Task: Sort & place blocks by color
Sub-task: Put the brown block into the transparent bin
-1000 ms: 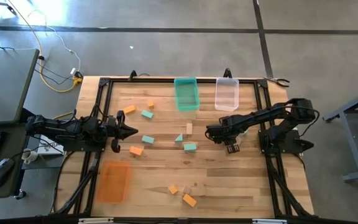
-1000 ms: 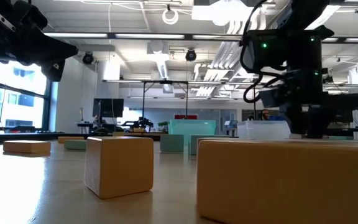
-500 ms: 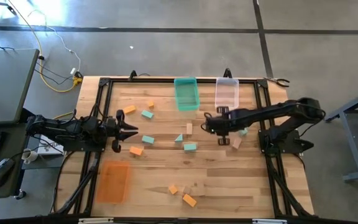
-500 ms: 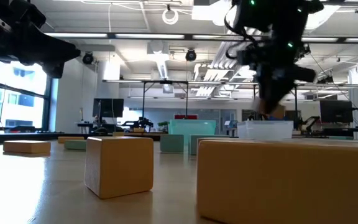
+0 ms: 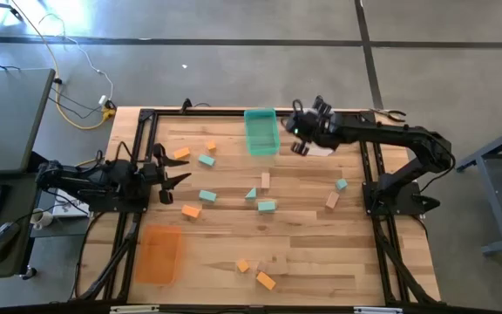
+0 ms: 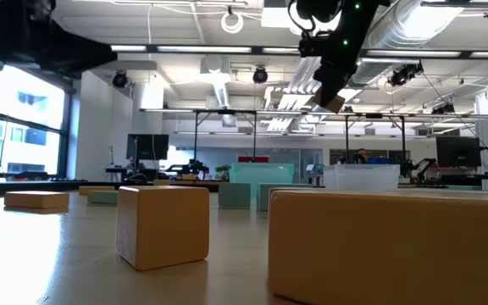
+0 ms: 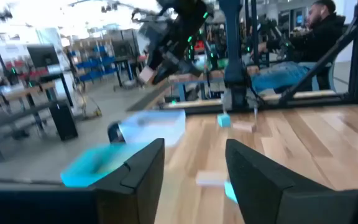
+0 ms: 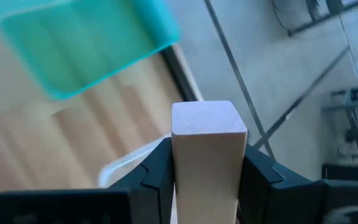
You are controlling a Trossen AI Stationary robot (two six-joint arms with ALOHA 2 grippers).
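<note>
Right gripper [image 5: 301, 139] has swung from table centre up to 12 o'clock, clamped on a tan block [image 8: 205, 149] (clear bin next, probably). Left gripper [image 5: 171, 173] rises, fingers apart.

My dark fingers [image 8: 157, 174] pinch a pale tan block [image 8: 207, 155]. Beyond it sits a teal bin [image 5: 262, 133] beside a clear one [image 6: 361, 176]. An orange bin [image 5: 158, 255] lies on the light wood table [image 5: 303, 253], scattered with orange, teal and tan blocks.

Grey concrete floor [image 5: 234, 61] surrounds butcher-block wooden table [image 5: 303, 253]; yellow cable [image 5: 59, 65] lies beside it; ceiling strip lights [image 6: 189, 48] overhead.
</note>
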